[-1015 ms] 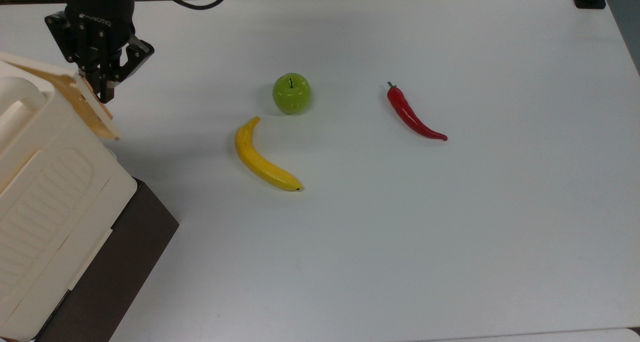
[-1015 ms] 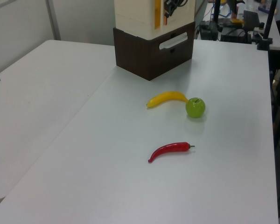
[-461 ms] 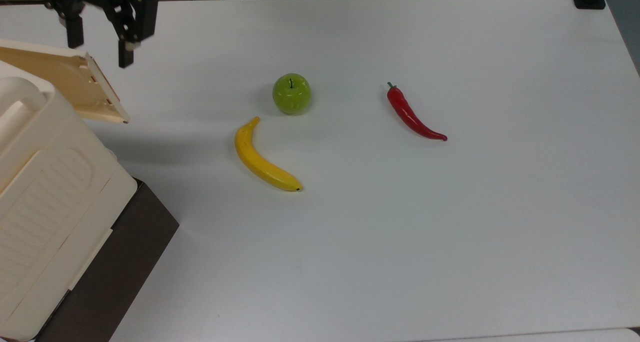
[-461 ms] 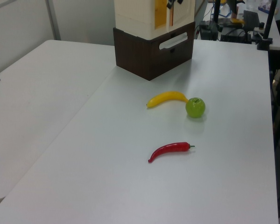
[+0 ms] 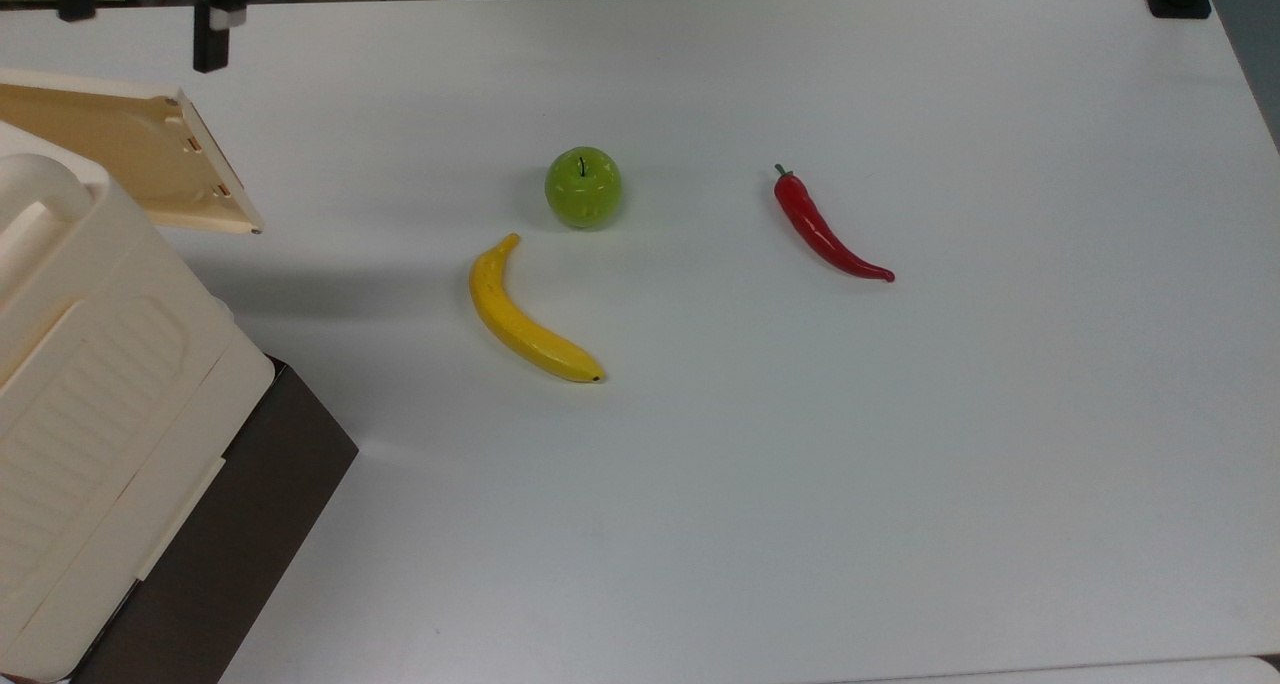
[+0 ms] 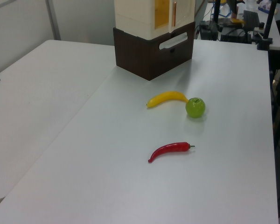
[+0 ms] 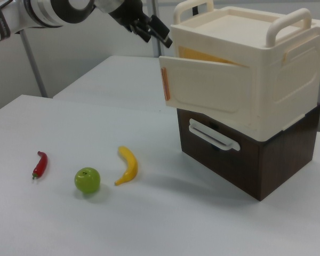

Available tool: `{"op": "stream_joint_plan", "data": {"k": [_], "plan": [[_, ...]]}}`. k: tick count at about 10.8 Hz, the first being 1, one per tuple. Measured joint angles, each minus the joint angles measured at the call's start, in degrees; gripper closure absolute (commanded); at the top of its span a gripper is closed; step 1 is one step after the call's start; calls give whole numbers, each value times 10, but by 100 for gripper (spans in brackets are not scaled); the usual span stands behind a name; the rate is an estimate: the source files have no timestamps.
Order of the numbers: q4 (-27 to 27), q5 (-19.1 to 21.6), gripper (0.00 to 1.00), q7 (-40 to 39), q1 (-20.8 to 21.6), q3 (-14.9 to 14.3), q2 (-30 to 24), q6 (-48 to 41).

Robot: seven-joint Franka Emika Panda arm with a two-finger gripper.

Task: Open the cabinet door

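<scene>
The cream cabinet (image 5: 90, 384) stands on a dark brown base (image 5: 240, 524) at the top view's left edge. Its door (image 5: 140, 159) is swung out, showing the inner face with small clips. In the right view the door (image 7: 208, 88) hangs ajar from the cabinet (image 7: 272, 69), with an orange-lit gap behind it. My gripper (image 5: 142, 44) hovers open above and beyond the door's free edge, its fingers wide apart and holding nothing. In the right view the gripper (image 7: 156, 35) sits just left of the cabinet's top corner, clear of the door.
On the white table lie a yellow banana (image 5: 525, 314), a green apple (image 5: 583, 186) and a red chilli (image 5: 825, 229), all to the top view's right of the cabinet. A white handle (image 7: 213, 136) runs across the brown base's front.
My gripper was shut on the door's edge a second ago. It let go, opened wide and pulled up and away, while the door swung further out.
</scene>
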Motion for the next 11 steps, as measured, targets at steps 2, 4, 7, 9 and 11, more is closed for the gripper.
{"op": "stream_joint_plan", "data": {"k": [2, 4, 7, 9, 11], "plan": [[0, 0, 0, 0, 0, 0, 4, 31], [0, 0, 0, 0, 0, 0, 16, 36], [-2, 0, 0, 0, 0, 0, 33, 36], [-3, 0, 0, 0, 0, 0, 35, 24], [-2, 0, 0, -2, -1, 0, 35, -16]]}}
